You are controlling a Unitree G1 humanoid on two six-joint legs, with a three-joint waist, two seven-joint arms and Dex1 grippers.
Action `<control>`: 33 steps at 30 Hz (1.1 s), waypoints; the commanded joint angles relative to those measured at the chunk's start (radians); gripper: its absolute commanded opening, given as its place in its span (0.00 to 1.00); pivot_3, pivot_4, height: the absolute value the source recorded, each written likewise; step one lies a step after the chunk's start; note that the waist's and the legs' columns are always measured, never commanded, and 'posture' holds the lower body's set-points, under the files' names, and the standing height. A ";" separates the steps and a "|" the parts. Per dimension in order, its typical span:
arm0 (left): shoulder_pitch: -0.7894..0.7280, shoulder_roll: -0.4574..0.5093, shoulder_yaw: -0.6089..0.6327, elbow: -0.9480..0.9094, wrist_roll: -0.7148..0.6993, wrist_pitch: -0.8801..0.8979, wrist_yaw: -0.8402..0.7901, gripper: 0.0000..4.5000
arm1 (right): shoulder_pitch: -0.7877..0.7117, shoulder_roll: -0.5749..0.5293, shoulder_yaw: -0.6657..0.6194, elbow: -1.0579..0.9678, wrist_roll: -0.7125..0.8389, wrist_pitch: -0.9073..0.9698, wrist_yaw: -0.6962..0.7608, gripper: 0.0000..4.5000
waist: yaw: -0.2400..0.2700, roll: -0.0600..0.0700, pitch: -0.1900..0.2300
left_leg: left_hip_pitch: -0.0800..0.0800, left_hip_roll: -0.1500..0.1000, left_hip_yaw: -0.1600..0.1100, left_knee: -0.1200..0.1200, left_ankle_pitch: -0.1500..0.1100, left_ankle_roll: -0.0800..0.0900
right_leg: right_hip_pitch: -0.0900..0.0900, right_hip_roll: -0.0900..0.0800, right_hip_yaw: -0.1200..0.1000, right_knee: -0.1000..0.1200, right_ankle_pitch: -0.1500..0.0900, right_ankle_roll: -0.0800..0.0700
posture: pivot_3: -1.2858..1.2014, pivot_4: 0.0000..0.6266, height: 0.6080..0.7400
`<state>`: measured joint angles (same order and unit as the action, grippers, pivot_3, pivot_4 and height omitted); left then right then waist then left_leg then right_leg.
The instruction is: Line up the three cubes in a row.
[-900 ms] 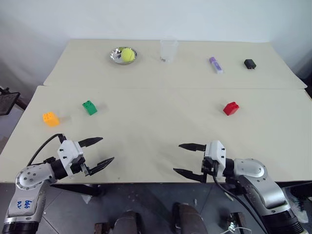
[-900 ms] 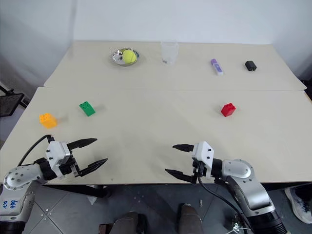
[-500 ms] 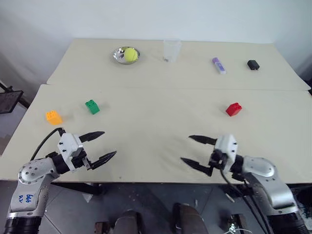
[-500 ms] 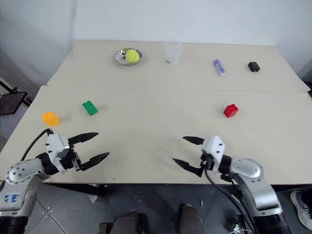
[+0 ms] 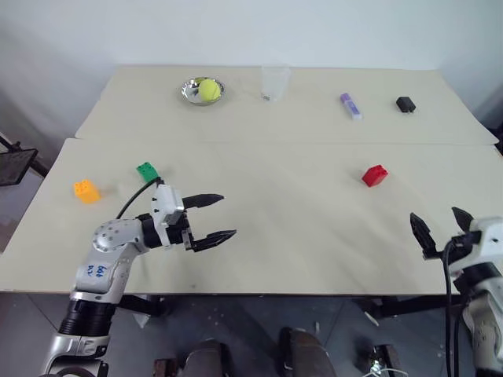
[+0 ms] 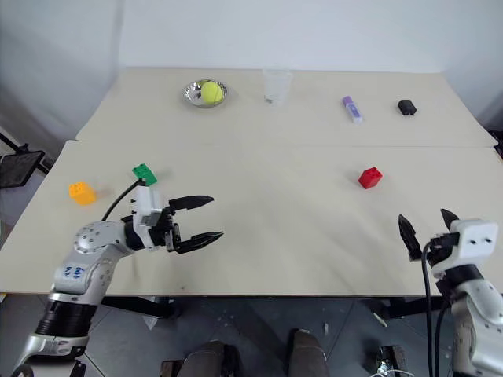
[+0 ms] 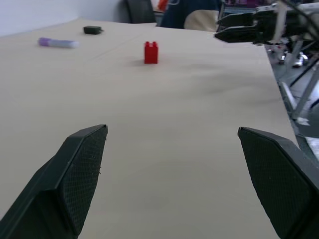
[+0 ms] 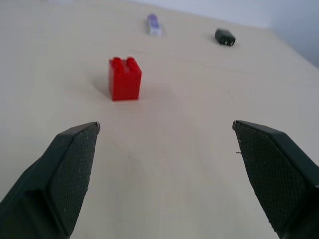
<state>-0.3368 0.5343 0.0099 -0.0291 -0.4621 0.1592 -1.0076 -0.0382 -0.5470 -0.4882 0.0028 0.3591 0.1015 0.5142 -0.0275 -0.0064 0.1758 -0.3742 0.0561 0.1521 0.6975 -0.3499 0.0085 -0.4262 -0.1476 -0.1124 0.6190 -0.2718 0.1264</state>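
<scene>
The red cube (image 5: 374,174) stands on the right half of the near table. The green cube (image 5: 147,170) and the orange-yellow cube (image 5: 86,190) sit apart at the near left. My left gripper (image 5: 228,216) is open and empty over the table, just right of the green cube and pointing toward the red one (image 7: 151,52). My right gripper (image 5: 434,214) is open and empty at the table's front right edge, with the red cube (image 8: 124,78) ahead of it and slightly to its left.
On the far table stand a metal bowl (image 5: 189,92) holding a tennis ball (image 5: 207,89), a clear cup (image 5: 273,82), a purple-and-white stick (image 5: 349,105) and a small black block (image 5: 405,103). A seam (image 5: 283,142) divides the two tables.
My left gripper has swung right and forward, past the green cube. My right gripper has moved far right to the table's front corner. Both stay open; the cubes have not moved.
</scene>
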 commanded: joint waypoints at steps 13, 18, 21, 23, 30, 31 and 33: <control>0.001 -0.018 0.019 -0.041 0.016 -0.027 0.024 0.99 | -0.591 -0.120 0.243 0.586 -0.093 0.101 0.141 1.00 | 0.001 0.000 0.000 | 0.000 0.000 0.004 0.000 0.000 0.000 | 0.000 0.000 0.000 0.001 0.000 0.001 | 0.52 0.24 1.00; 0.012 -0.017 0.019 -0.056 0.016 -0.027 0.032 1.00 | -0.681 -0.105 0.284 0.751 -0.144 0.024 0.151 0.96 | -0.003 0.000 0.000 | 0.000 0.000 0.005 0.000 0.000 0.000 | 0.000 0.000 0.000 0.001 0.000 0.001 | 0.52 0.24 1.00; 0.019 -0.015 0.019 -0.060 0.016 -0.026 0.032 1.00 | -0.705 -0.102 0.299 0.801 -0.157 -0.019 0.191 0.81 | -0.003 0.000 0.000 | 0.000 0.000 0.005 0.000 0.000 0.000 | 0.000 0.000 0.000 0.001 0.000 0.001 | 0.52 0.24 1.00; 0.020 -0.014 0.019 -0.059 0.016 -0.026 0.031 1.00 | -0.721 -0.100 0.308 0.835 -0.166 -0.044 0.205 0.64 | -0.003 0.000 0.000 | 0.000 0.000 0.005 0.000 0.000 0.000 | 0.000 0.000 0.000 0.001 0.000 0.001 | 0.52 0.24 1.00; 0.018 -0.005 0.018 -0.051 0.021 -0.024 0.020 1.00 | -0.771 -0.089 0.317 0.894 -0.150 -0.118 0.334 0.32 | -0.004 0.000 0.000 | 0.000 0.001 0.005 0.000 0.000 0.000 | 0.000 0.000 0.001 0.001 0.000 0.001 | 0.52 0.24 1.00; 0.018 -0.001 0.023 -0.049 0.019 -0.023 0.019 1.00 | -0.758 -0.077 0.313 0.824 -0.086 -0.104 0.464 0.32 | -0.004 0.000 0.000 | 0.000 0.001 0.005 0.000 0.000 0.000 | 0.000 0.000 0.001 0.001 0.000 0.001 | 0.52 0.24 1.00; 0.023 0.012 0.036 -0.045 0.014 -0.023 0.013 1.00 | -0.739 -0.082 0.382 0.720 -0.080 -0.097 0.645 0.32 | -0.006 0.001 0.001 | 0.000 0.001 0.005 0.000 0.000 0.000 | 0.000 0.000 0.001 0.001 0.000 0.001 | 0.52 0.24 1.00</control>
<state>-0.3164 0.5318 0.0224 -0.0603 -0.4431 0.1419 -0.9868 -0.7728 -0.6168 -0.1388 0.8286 0.2447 0.0186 1.0110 -0.0333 -0.0051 0.1765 -0.3734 0.0572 0.1571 0.6972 -0.3501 0.0081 -0.4267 -0.1474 -0.1116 0.6199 -0.2714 0.1271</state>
